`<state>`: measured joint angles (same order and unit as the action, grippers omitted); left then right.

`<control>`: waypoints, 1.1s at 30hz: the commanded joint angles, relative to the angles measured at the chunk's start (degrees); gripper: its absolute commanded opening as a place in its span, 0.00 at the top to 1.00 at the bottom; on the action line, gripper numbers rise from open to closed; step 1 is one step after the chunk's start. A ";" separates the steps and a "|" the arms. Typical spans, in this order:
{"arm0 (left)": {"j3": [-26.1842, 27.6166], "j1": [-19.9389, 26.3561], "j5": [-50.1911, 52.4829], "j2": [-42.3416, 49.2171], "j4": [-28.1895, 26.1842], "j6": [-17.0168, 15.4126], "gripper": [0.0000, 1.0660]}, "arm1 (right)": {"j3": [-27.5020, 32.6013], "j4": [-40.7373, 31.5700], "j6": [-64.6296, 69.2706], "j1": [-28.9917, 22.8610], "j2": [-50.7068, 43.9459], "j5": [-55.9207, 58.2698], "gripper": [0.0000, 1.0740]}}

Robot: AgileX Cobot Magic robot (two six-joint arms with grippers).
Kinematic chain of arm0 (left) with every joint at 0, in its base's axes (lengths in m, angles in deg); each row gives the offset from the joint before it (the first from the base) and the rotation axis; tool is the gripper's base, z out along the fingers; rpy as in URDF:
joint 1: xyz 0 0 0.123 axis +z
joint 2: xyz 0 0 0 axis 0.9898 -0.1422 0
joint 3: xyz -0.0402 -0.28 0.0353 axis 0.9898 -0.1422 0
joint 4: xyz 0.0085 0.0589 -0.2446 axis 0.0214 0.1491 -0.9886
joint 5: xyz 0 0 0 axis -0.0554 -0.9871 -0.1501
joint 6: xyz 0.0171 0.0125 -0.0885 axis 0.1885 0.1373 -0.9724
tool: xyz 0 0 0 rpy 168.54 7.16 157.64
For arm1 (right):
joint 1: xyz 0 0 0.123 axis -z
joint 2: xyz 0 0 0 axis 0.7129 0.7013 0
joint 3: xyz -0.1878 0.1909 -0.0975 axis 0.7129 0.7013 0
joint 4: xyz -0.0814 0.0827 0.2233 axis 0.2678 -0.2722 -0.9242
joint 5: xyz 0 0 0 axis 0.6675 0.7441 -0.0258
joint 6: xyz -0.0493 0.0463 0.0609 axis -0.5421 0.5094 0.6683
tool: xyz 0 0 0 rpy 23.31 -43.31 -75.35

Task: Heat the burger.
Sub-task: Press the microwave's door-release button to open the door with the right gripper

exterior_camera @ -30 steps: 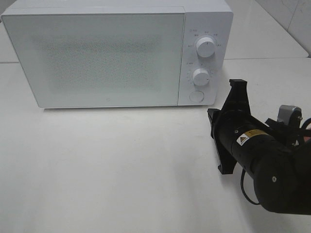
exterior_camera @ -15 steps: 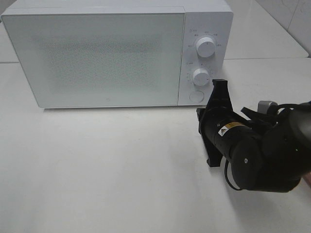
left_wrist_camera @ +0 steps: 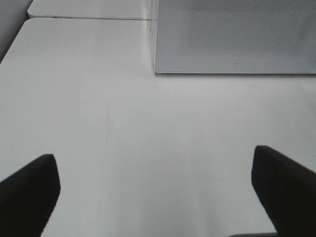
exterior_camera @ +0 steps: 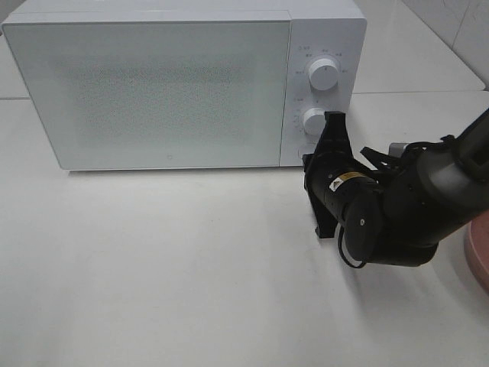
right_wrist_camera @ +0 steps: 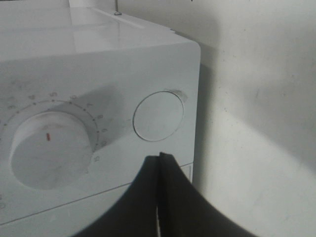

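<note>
The burger is out of view in every frame. A white microwave (exterior_camera: 153, 92) stands at the back of the table with its door closed. My right arm reaches toward its control panel, and the right gripper (right_wrist_camera: 159, 158) is shut, fingertips pressed together just short of the round button (right_wrist_camera: 158, 116) below the lower dial (right_wrist_camera: 49, 150). In the exterior view that button (exterior_camera: 309, 151) lies right by the arm's black wrist (exterior_camera: 330, 180). My left gripper (left_wrist_camera: 158, 197) hangs open over bare table in front of the microwave (left_wrist_camera: 232, 34), nothing between its fingers (left_wrist_camera: 29, 190).
The edge of a round pink plate (exterior_camera: 478, 260) shows at the right border, behind my right arm. Two white dials (exterior_camera: 324, 75) sit on the microwave's right panel. A seam between tabletops runs behind the microwave.
My right arm has swung left and forward to the microwave's control panel, bringing its shut gripper up to the round button. The pink plate's edge has come into view.
</note>
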<state>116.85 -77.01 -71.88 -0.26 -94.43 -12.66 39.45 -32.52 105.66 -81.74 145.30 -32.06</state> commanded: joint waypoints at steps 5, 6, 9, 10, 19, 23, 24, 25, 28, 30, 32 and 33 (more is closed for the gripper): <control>-0.23 -0.17 0.80 1.26 -0.34 0.11 0.08 | -3.21 1.15 -0.29 0.97 1.78 1.43 1.00; -0.23 -0.17 0.80 1.26 -0.34 0.11 0.08 | -3.50 1.43 -0.52 1.20 1.78 1.60 1.00; -0.23 -0.17 0.80 1.26 -0.34 0.11 0.08 | -3.90 1.83 -1.03 2.12 1.78 1.78 1.00; -0.23 -0.17 0.80 1.26 -0.34 0.11 0.08 | -3.90 1.83 -1.03 2.12 1.78 1.78 1.00; -0.23 -0.17 0.80 0.86 -0.34 0.11 0.08 | -5.96 4.01 -0.29 3.61 3.84 3.72 1.00; -0.23 -0.17 0.80 0.86 -0.34 0.11 0.08 | -6.76 4.01 -0.29 3.61 4.41 3.72 1.00; -0.23 -0.17 0.80 0.86 -0.34 0.11 0.08 | -6.82 3.84 -0.34 3.61 4.47 3.44 1.00; -0.23 -0.17 0.80 0.86 -0.34 0.11 0.08 | -6.99 3.61 -0.74 3.90 4.47 3.44 1.00; -0.23 -0.17 0.80 0.86 -0.34 0.11 0.08 | -7.05 3.55 -0.80 4.24 4.47 3.32 1.00; -0.23 -0.17 0.80 0.86 -0.34 0.11 0.08 | -7.16 2.75 -1.60 4.98 4.47 3.44 1.00; -0.23 -0.17 0.80 0.86 -0.34 0.11 0.08 | -7.22 2.86 -1.95 4.93 4.53 3.32 1.00; -0.23 -0.17 0.80 0.86 -0.34 0.11 0.08 | -7.68 2.52 -2.01 4.93 4.64 3.21 1.00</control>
<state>116.85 -77.01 -71.88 -0.26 -94.43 -12.66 32.86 -29.77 105.02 -77.27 149.77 -28.50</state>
